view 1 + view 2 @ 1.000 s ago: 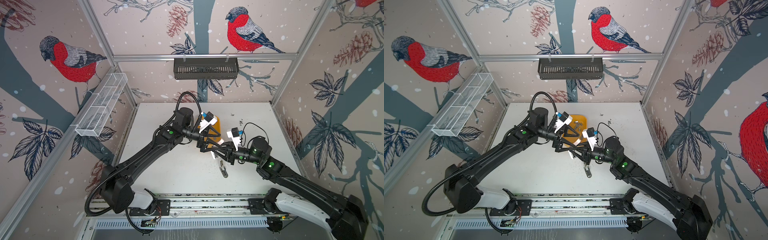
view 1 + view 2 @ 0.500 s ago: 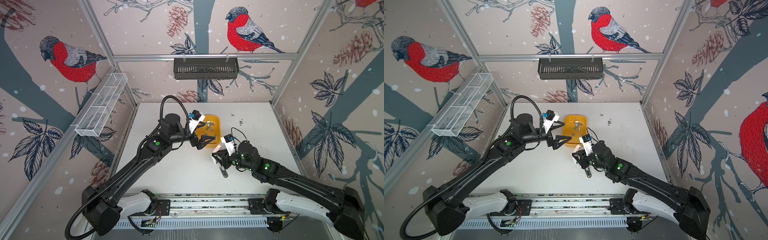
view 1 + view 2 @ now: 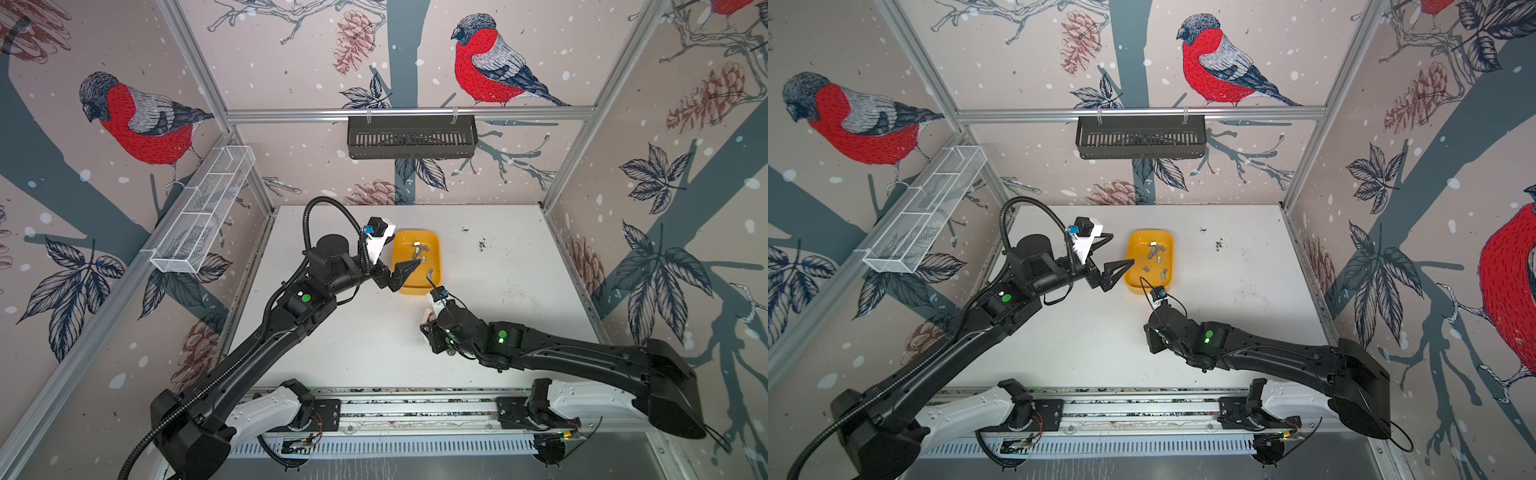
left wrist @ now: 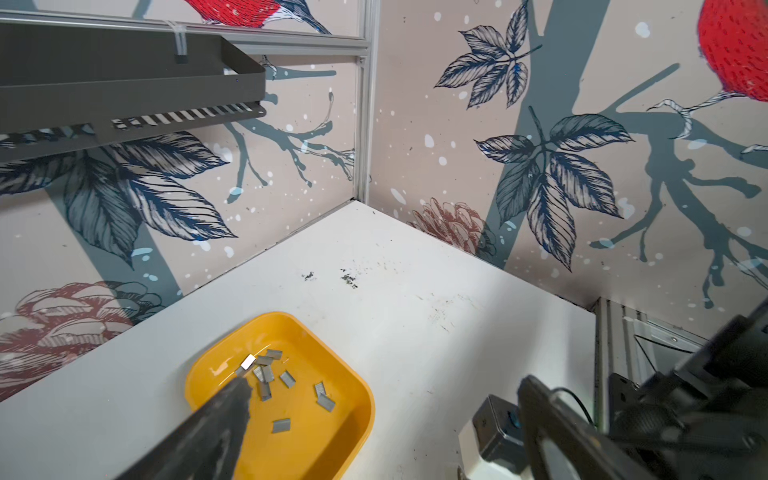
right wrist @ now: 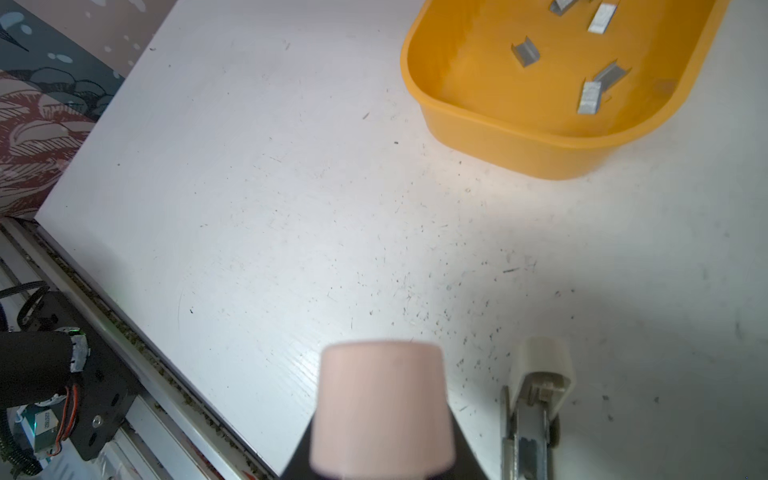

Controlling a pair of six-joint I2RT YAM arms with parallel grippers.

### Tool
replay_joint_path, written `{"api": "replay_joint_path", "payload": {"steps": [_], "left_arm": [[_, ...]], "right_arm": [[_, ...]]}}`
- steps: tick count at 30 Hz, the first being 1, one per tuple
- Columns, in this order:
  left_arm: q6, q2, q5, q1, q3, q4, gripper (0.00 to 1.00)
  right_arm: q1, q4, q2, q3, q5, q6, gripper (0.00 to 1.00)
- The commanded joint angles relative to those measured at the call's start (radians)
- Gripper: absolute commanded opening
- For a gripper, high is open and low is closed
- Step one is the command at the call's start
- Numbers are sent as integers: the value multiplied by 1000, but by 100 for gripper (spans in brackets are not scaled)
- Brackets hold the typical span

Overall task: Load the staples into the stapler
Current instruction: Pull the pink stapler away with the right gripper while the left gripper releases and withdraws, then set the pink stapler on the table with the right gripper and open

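On the scuffed white table (image 3: 519, 332) sits a glossy yellow plastic tray (image 3: 411, 291) with rounded corners. Left gripper (image 3: 1122, 248): tapered black jaws spread wide at the tray's rim. Right gripper (image 3: 430, 328): jaws pinch the pink-and-white stapler (image 5: 382, 399), metal rail exposed. Short grey metallic staples (image 4: 264, 372) lie scattered inside the tray.

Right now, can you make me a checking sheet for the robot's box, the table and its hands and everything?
Surface: white table, scuffed and scratched.
Job's things: grey staples lie loose in the yellow tray; the pink stapler, opened up, is in the right hand.
Clutter: dark specks on the table.
Hands: left hand open, one finger reaching over the tray; right hand seems shut on the stapler.
Cables: black ribbed hose arches over the left arm; thin black wire by the right hand.
Surroundings: bird-print walls, black basket on the back rail, white wire basket on the left wall.
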State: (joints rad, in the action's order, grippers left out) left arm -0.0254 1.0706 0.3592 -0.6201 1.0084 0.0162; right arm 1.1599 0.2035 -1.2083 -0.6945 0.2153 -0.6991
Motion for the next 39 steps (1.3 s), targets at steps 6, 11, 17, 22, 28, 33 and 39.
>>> {"api": "replay_joint_path", "payload": {"steps": [6,11,17,22,28,33,39], "left_arm": [[-2,12,-137,0,-1,47,99],[-10,17,-115,0,-2,54,99],[-11,20,-124,1,1,47,99],[-8,19,-127,0,1,44,99],[-9,19,-126,1,7,36,99],[-7,21,-124,0,6,37,99],[0,20,-124,0,6,34,99]], "right_arm": [[62,-38,-155,-21,110,-108,17],[88,-4,-266,-77,161,-179,16],[112,-3,-364,-134,167,-214,17],[117,31,-437,-190,170,-208,19],[118,37,-484,-212,172,-216,29],[117,30,-486,-217,167,-216,42],[124,42,-443,-214,202,-213,52]]}}
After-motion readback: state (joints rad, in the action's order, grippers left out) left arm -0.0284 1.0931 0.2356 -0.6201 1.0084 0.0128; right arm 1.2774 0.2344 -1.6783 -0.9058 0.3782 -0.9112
